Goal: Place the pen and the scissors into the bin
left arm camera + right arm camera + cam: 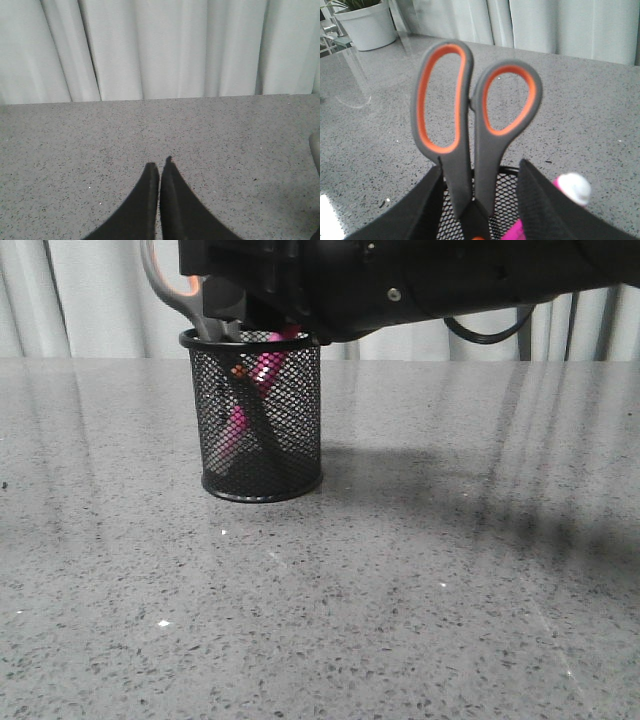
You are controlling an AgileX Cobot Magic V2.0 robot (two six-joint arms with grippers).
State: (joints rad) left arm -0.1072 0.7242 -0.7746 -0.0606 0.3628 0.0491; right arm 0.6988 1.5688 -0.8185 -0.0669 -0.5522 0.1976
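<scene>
The scissors (470, 125) stand blades-down in the bin (262, 420), handles up, leaning a little. The right end effector (480, 200) sits around them with its fingers spread apart, so it looks like the letting-go step. The pen (255, 390) leans inside too. Next it should back away from the bin. Far off, the left end effector (159, 175) is pressed together, holding nothing, over the bare surface (420, 590).

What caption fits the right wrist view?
Scissors standing blades-down in the mesh cup beside the pink pen.
</scene>
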